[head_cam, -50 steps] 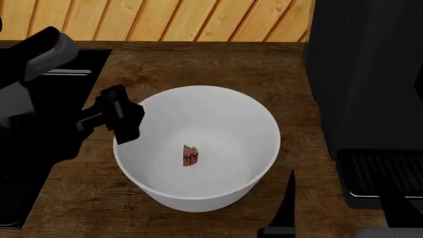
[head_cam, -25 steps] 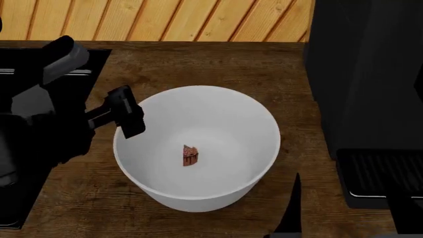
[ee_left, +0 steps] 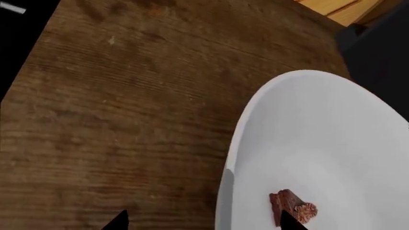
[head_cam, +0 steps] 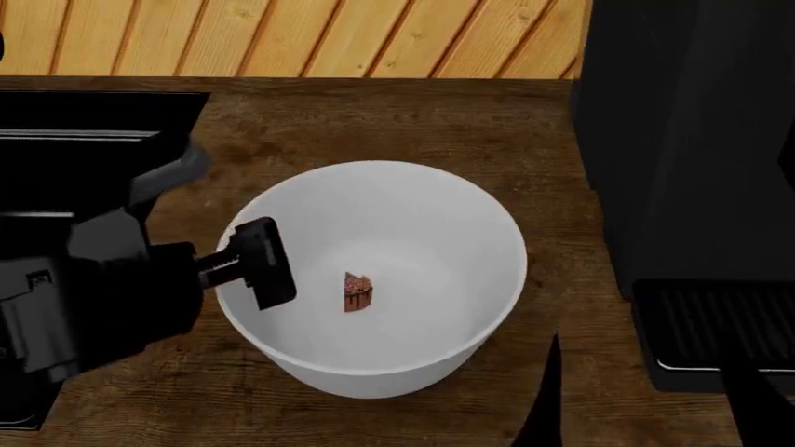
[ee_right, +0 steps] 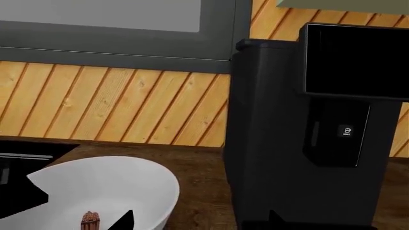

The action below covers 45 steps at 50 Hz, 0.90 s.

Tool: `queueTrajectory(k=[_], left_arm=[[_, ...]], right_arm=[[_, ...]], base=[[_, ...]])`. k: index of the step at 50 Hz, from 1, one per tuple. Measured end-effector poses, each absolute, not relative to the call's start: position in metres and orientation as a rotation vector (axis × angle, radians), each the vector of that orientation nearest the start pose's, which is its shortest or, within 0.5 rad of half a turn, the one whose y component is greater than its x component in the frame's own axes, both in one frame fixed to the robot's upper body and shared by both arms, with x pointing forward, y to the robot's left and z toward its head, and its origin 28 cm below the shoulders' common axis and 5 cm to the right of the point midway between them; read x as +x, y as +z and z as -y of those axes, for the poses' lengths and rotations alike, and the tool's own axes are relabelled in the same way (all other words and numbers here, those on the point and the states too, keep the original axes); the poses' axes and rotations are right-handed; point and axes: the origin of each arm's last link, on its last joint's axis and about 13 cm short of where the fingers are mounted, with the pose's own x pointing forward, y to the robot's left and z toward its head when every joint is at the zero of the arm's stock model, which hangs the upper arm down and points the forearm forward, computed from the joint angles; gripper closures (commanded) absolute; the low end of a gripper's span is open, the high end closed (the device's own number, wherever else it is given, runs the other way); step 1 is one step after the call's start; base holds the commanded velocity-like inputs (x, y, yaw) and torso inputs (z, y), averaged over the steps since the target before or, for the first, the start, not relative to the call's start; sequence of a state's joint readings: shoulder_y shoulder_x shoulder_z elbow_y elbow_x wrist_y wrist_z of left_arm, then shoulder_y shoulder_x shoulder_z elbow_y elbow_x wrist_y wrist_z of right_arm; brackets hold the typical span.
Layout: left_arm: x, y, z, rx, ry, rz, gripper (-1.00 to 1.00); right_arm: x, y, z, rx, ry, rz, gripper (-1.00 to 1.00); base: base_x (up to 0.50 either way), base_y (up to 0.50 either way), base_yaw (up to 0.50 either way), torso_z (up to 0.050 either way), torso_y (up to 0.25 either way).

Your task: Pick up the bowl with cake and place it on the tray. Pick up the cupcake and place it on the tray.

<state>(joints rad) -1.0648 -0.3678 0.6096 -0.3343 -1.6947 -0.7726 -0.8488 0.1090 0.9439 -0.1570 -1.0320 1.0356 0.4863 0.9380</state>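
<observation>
The large white bowl (head_cam: pixel 423 223) stands on the wooden counter with the small brown cake (head_cam: pixel 357 292) on its bottom. My left gripper (head_cam: pixel 252 270) is at the bowl's left rim and open. In the left wrist view its gripper (ee_left: pixel 204 223) straddles the bowl's wall (ee_left: pixel 231 158), with one tip over the wood and the other inside near the cake (ee_left: pixel 292 207). My right gripper (ee_right: pixel 198 223) is open and empty, just right of the bowl (ee_right: pixel 108 184); one of its fingers (head_cam: pixel 546 396) shows low in the head view. The cupcake and the tray are out of view.
A tall black coffee machine (head_cam: pixel 690 140) with a drip grille (head_cam: pixel 714 326) stands right of the bowl, close to my right gripper. A black appliance surface (head_cam: pixel 112 112) lies at the left edge of the counter (head_cam: pixel 372 121). Slanted wood panelling (ee_right: pixel 108 100) backs the counter.
My left gripper has come down and nearer along the bowl's left rim, and one finger now sits inside the wall. The bowl, the cake and the right finger have hardly moved.
</observation>
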Motion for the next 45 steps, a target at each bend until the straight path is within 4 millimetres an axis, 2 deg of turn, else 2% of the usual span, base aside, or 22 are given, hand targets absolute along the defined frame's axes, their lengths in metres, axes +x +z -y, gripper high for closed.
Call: queueTrajectory(k=[26, 27, 45], left_arm=[[0.337, 0.201, -0.171, -0.360, -0.146, -0.685, -1.00], [0.337, 0.201, -0.171, -0.360, -0.147, -0.685, 1.00], [0.336, 0.198, -0.176, -0.384, -0.243, -0.645, 1.00]], right_arm=[[0.131, 0.191, 0.126, -0.046, 0.000, 0.127, -1.00], [0.131, 0.191, 0.126, -0.046, 0.000, 0.126, -1.00], [0.131, 0.190, 0.125, -0.043, 0.003, 0.126, -1.00]], base=[[0.00, 0.00, 0.00, 0.000, 0.000], [0.00, 0.00, 0.00, 0.000, 0.000], [0.00, 0.00, 0.00, 0.000, 0.000]])
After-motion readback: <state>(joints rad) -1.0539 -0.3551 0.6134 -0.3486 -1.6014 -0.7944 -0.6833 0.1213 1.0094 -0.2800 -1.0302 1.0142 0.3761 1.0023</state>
